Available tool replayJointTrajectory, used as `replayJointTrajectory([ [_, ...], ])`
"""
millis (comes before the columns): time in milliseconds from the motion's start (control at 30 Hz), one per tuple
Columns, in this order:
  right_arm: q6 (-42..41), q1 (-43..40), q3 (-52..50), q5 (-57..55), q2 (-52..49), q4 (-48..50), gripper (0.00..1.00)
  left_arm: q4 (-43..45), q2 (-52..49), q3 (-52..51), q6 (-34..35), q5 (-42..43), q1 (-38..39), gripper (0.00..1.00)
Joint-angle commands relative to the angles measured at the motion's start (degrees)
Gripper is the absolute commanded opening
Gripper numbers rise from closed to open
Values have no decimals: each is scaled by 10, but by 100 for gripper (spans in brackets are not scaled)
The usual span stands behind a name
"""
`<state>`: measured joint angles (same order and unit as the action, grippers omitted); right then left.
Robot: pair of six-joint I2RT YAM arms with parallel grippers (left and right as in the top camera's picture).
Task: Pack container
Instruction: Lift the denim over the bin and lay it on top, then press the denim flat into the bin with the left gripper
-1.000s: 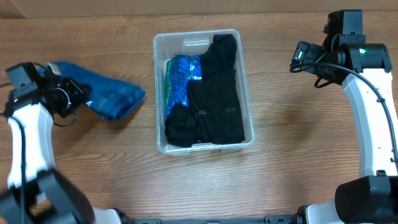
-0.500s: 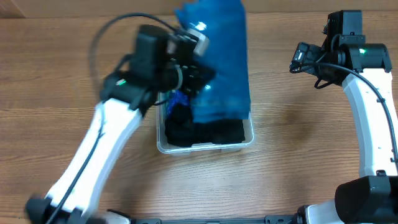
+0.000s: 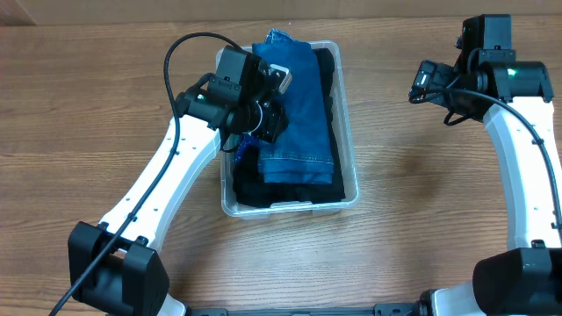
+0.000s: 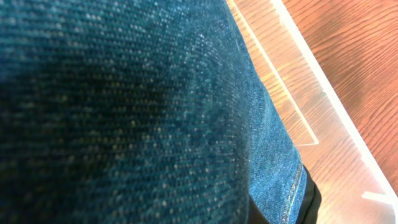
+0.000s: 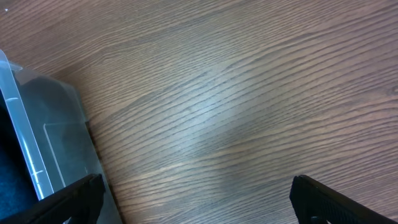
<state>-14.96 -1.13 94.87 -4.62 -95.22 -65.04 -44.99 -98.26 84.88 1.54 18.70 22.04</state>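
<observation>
The clear plastic container (image 3: 351, 167) stands mid-table and holds black clothes (image 3: 290, 189). Blue jeans (image 3: 303, 114) lie on top of them along the container's length. My left gripper (image 3: 266, 118) is low over the container's left side, at the jeans' left edge, shut on the denim. In the left wrist view the jeans (image 4: 124, 93) fill the frame and hide the fingers; the container rim (image 4: 311, 81) and a black cloth edge (image 4: 311, 202) show at the right. My right gripper (image 3: 430, 83) is open and empty over bare wood (image 5: 196, 186), right of the container (image 5: 37, 155).
The wooden table (image 3: 439, 193) stretches on both sides of the container. A black cable (image 3: 176, 61) loops up from the left arm above the container's left edge.
My left arm has lowered the jeans from hanging above the container to lying in it on the black clothes. One second ago the jeans lay on the table at the left. The right arm has not moved.
</observation>
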Motion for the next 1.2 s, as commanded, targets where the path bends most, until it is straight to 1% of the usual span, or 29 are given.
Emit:
replayJointTrajectory([
  [0,2,-1,0,3,7,2,100,-7,27,25,-11,-27,-3,4],
  [33,2,-1,0,3,7,2,100,-11,27,25,-11,-27,-3,4],
  [67,2,-1,0,3,7,2,100,-16,27,25,-11,-27,-3,12],
  [100,2,-1,0,3,7,2,100,-24,27,25,-12,-27,-3,72],
  [133,2,-1,0,3,7,2,100,-27,27,25,-12,-27,-3,100],
  [200,2,-1,0,3,7,1,100,-28,28,28,-10,-28,-3,100],
  [233,2,-1,0,3,7,1,100,-28,34,35,10,-57,-3,100],
  [300,2,-1,0,3,7,1,100,-30,53,50,36,-159,-3,100],
  [333,2,-1,0,3,7,2,100,-24,67,61,39,-198,-3,100],
  [433,1,-1,0,3,7,2,100,26,80,93,36,-206,-2,100],
  [500,2,-1,0,3,7,2,100,54,75,93,36,-206,-3,100],
  [533,1,-1,0,3,7,2,100,59,64,93,36,-206,-2,89],
  [567,1,-1,0,3,7,2,100,59,44,93,36,-206,-3,72],
  [633,1,-1,0,3,7,2,100,66,-7,93,37,-206,-1,58],
  [700,1,-1,0,3,7,2,100,76,-73,93,39,-195,4,58],
  [733,2,-1,0,3,7,2,100,73,-111,93,38,-178,9,61],
  [767,2,-1,0,3,7,2,100,64,-144,93,40,-162,14,68],
  [800,2,-1,0,3,7,2,100,31,-209,93,54,-127,27,68],
  [833,2,-1,0,3,7,2,100,7,-239,93,54,-106,34,65],
  [867,2,-1,0,3,7,2,100,-19,-264,93,47,-99,43,64],
  [900,2,-1,0,3,7,2,100,-31,-269,93,36,-104,47,63],
  [967,2,-1,0,3,7,2,100,-44,-228,125,11,-147,48,67],
  [1000,2,-1,0,3,7,2,100,-47,-201,152,10,-177,44,70],
  [1033,2,-1,0,3,7,2,100,-45,-168,183,10,-206,38,76],
  [1067,1,-1,0,3,7,2,100,-34,-130,217,10,-223,33,82],
  [1100,1,-1,0,3,7,2,100,-8,-97,242,10,-223,27,85],
  [1167,1,-1,0,3,7,2,100,50,-68,251,-1,-223,25,88],
])
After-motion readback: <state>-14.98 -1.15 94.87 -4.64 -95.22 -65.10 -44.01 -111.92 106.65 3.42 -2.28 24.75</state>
